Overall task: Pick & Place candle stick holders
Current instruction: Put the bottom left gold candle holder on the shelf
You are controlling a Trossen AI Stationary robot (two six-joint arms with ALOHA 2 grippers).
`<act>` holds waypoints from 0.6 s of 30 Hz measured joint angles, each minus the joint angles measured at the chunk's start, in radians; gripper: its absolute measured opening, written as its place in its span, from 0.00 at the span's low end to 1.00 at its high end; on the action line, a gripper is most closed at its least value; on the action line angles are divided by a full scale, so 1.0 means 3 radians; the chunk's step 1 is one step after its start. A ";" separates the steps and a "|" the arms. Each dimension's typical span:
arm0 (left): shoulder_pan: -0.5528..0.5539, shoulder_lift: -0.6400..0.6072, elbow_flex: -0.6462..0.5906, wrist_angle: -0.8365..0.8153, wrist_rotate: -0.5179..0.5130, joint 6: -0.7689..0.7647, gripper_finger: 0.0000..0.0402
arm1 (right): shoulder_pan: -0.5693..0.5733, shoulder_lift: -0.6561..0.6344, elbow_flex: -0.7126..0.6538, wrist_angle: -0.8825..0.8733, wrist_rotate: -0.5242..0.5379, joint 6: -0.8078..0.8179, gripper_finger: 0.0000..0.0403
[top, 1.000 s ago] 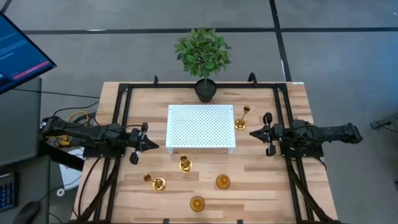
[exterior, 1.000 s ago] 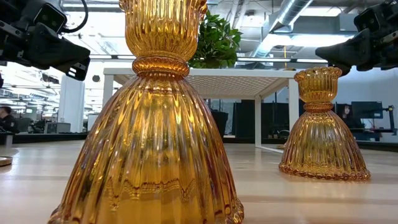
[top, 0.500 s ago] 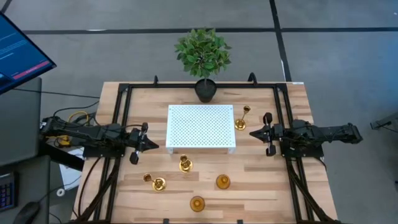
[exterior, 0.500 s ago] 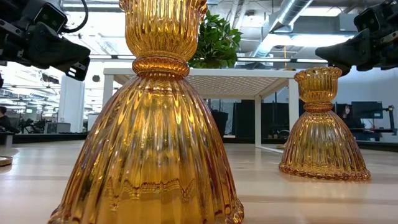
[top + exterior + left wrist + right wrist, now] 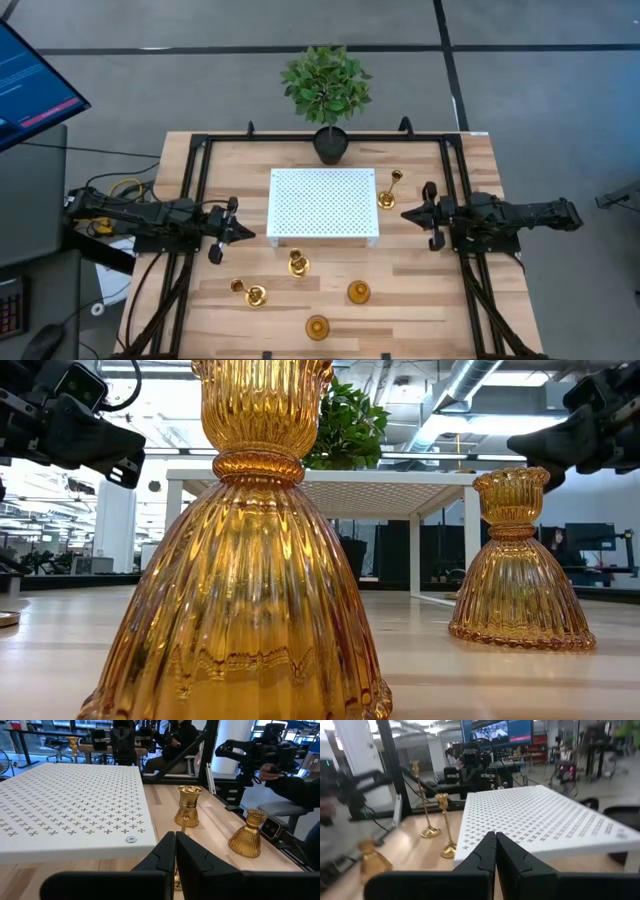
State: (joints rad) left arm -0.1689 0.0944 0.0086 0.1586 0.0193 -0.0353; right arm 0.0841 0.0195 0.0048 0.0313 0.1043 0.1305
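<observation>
Left gripper [image 5: 243,235], right gripper [image 5: 408,214]: fingers pressed together, holding nothing. Candle stick holders [image 5: 298,264] stand apart from both fingertips, four ahead-below left's, thin one [image 5: 388,194] near right's. Risk: closed fingers descending topple top-heavy holder; white perforated platform [image 5: 322,204] edge may snag approach.

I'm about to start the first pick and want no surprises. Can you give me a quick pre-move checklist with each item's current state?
1. Left gripper empty, fingers shut: ok.
2. Right gripper empty, fingers shut, must open before grasping: not ok.
3. All five candle stick holders upright on the table: tall one, the one beside the platform's front edge, front-left, front-centre, front-right: ok.
4. White perforated platform top bare: ok.
5. Potted plant stands behind the platform, away from both grippers: ok.
</observation>
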 joint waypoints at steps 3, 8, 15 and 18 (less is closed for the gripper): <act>0.0000 0.0000 0.0000 0.0024 0.0000 0.0000 0.03 | -0.0004 -0.0001 0.0000 0.0012 0.0001 0.0120 0.00; 0.0000 0.0000 0.0000 0.0028 0.0000 0.0001 0.03 | -0.0003 -0.0001 0.0000 0.0011 0.0000 0.0120 0.00; -0.0001 0.0000 0.0000 0.0050 0.0000 0.0027 0.03 | -0.0008 0.0000 0.0001 0.0025 0.0020 0.0120 0.00; 0.0000 0.0000 0.0000 0.0056 0.0000 0.0025 0.03 | -0.0007 -0.0001 0.0001 0.0022 0.0020 0.0153 0.00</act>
State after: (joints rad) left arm -0.1689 0.0944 0.0086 0.1755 0.0193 -0.0277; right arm 0.0821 0.0193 0.0051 0.0380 0.1104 0.1764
